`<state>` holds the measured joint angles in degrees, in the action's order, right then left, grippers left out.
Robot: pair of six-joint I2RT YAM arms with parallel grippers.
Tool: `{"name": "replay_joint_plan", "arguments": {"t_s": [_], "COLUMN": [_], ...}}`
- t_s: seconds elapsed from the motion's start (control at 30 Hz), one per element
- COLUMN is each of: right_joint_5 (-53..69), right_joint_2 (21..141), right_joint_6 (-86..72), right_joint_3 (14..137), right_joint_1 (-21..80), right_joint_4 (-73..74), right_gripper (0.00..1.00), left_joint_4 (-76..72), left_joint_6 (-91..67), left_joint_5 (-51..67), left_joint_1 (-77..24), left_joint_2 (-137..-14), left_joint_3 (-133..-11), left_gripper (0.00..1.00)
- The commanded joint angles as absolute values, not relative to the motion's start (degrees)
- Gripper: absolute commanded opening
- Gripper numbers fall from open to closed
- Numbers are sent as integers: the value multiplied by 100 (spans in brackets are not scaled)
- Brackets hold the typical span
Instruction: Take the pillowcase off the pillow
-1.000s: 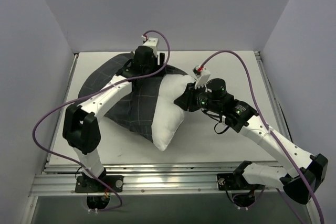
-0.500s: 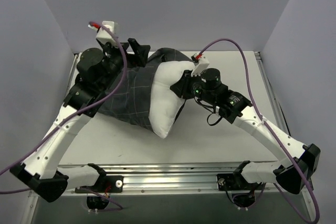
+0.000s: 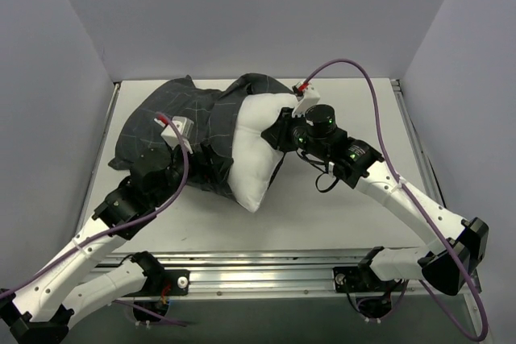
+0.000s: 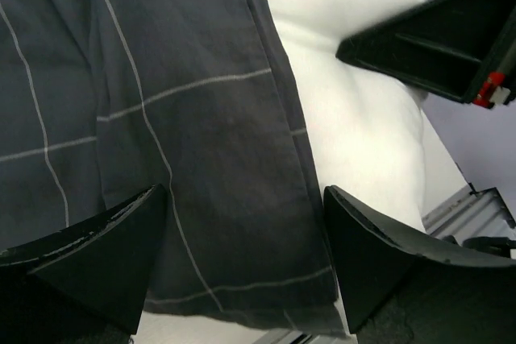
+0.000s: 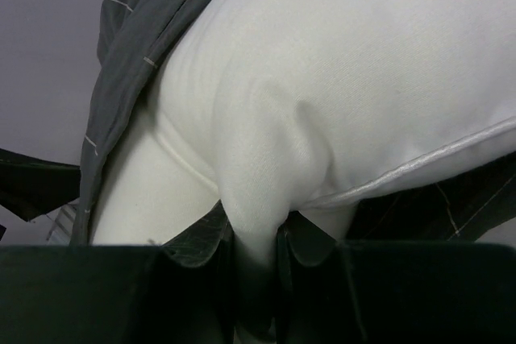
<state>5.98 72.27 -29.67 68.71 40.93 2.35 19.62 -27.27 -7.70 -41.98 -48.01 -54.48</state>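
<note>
The dark checked pillowcase (image 3: 173, 122) lies bunched on the left half of the table and covers the left part of the white pillow (image 3: 254, 159); both show in the left wrist view too, the pillowcase (image 4: 201, 159) beside the pillow (image 4: 355, 118). My right gripper (image 3: 284, 136) is shut on a pinched fold of the pillow (image 5: 258, 199) at its right edge. My left gripper (image 3: 211, 163) is open, its fingers (image 4: 379, 247) spread just above the pillowcase near its open hem, holding nothing.
Grey walls close in the table (image 3: 363, 215) at the back and both sides. A metal rail (image 3: 266, 267) runs along the near edge. The right arm's purple cable (image 3: 355, 78) arcs over the far right.
My left arm has swung from the far left corner down to the near side of the pillowcase. The cloth has dropped and spread at the far left. My right gripper keeps its hold.
</note>
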Motion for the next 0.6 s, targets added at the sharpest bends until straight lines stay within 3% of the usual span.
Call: {"name": "replay_joint_plan", "arguments": {"t_s": [0.0,0.1,0.23,0.33,0.37,0.5,0.57], "right_joint_5": [545,545,510,492,492,518,554], "right_joint_2": [7163,7163,7154,7154,7137,7137,7102], "right_joint_6": [-2918,-2944,-2936,-2936,-2927,-2936,-2936], "right_joint_3": [7155,7084,7040,7057,7075,7224,7338], "right_joint_1": [4122,4122,4122,4122,4122,4113,4104], "right_joint_4": [-492,-518,-536,-536,-527,-405,-334], "right_gripper": [0,0,0,0,0,0,0], "left_joint_4": [1889,2065,2294,2320,2303,2276,2433], "left_joint_6": [-3138,-3164,-3129,-3120,-3111,-3129,-3216], "left_joint_5": [-528,-667,-817,-975,-993,-1177,-1710], "left_joint_1": [-4289,-4289,-4289,-4289,-4289,-4298,-4289], "left_joint_2": [-4386,-4315,-4386,-4412,-4421,-4579,-4684], "left_joint_3": [-5292,-5133,-5063,-4896,-4843,-4536,-4465], "left_gripper": [87,86,78,55,44,16,11]}}
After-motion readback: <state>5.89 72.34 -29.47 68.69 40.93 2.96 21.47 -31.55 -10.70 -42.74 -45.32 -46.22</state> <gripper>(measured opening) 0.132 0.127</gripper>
